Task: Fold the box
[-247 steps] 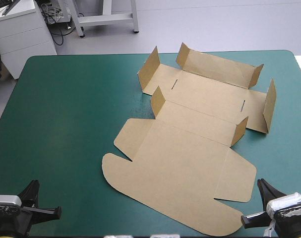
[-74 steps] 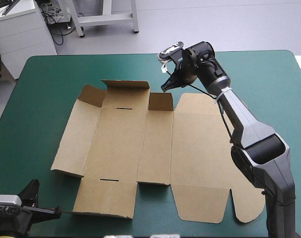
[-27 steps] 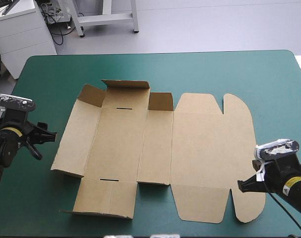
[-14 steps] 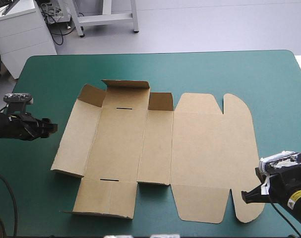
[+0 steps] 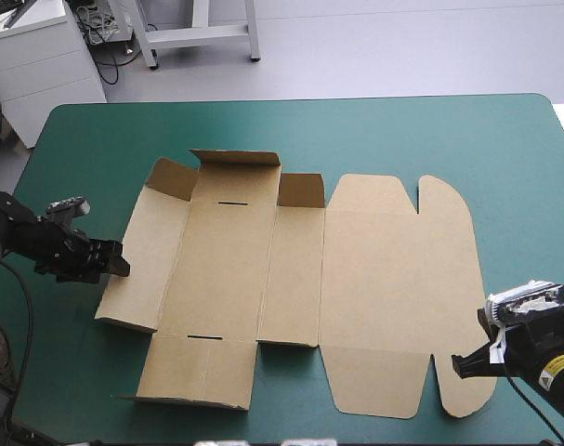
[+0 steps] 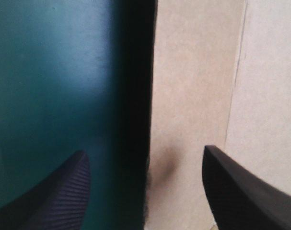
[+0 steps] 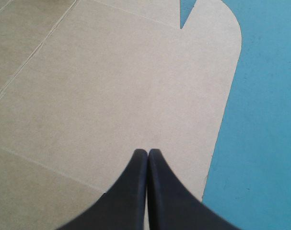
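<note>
Box: brown box (image 5: 291, 279) lies opened out mid-table on the teal-green cover (image 5: 402, 139), long way running L–R, nr edge close to the table's nr edge.
Around: cover shows on all sides of the sheet. My two arms are at opposite ends, well apart.
L gripper (image 5: 114, 265): at the box's L edge, low over the table, black fingers apart.
L wrist view: gripper (image 6: 144, 151) straddles the board's edge. One finger (image 6: 64, 191) is over the cover, the other (image 6: 241, 191) over the board (image 6: 198, 86). A dark shadow band runs along that edge, so it looks lifted a bit off the cover.
R gripper (image 5: 456, 364): by the box's nr-right corner, fingers pressed together in one point.
R wrist view: gripper (image 7: 147, 152) is over the lid's rounded corner (image 7: 222, 57). It isn't clamped on anything I can see. Touching or hovering: can't tell.
Walls: far flaps (image 5: 235, 160) stand up along the far edge, L half. L panel (image 5: 137, 251) tilts up some. Lid (image 5: 393, 279) lies flat.
Slots: two thin slots (image 5: 232, 202) in the panel next to the L panel, one nr each end.
Change: just before, my L gripper was further L, apart from the box. Now it's at the edge. R gripper is abt the same spot, and the box hasn't shifted. Much earlier the sheet lay turned, toward the table's right, w/ both grippers back at the nr edge.
</note>
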### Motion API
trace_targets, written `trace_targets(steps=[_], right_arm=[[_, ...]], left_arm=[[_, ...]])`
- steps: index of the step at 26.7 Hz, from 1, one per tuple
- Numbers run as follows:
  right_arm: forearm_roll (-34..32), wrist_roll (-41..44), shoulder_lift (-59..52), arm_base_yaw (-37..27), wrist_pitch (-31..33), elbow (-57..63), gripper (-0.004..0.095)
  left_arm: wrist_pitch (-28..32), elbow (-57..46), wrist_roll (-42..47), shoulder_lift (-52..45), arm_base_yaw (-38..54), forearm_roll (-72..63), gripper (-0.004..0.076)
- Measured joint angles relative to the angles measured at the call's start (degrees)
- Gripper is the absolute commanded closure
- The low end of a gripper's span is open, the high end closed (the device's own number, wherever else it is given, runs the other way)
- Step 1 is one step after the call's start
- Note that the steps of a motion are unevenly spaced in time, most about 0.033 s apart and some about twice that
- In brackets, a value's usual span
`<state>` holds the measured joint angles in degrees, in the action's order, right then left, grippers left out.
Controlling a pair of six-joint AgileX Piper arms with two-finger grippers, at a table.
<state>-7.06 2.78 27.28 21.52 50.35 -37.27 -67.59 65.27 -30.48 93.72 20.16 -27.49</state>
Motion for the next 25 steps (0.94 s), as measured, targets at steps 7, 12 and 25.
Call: trace_targets(steps=[7, 12, 25], right_arm=[[0.0, 0.0, 0.0, 0.0, 0.0, 0.0, 0.0931], [0.0, -0.19, 0.0, 0.0, 0.0, 0.0, 0.0931], [0.1, -0.19, 0.0, 0.0, 0.05, 0.0, 0.0931]], left_arm=[[-1.21, -0.55, 0.26, 0.22, -0.32, -4.88, 0.0248], [-1.29, -3.96, 0.26, 0.22, -2.69, -7.87, 0.0248], [-1.1, -5.65, 6.48, 0.22, -6.27, -5.52, 0.0754]])
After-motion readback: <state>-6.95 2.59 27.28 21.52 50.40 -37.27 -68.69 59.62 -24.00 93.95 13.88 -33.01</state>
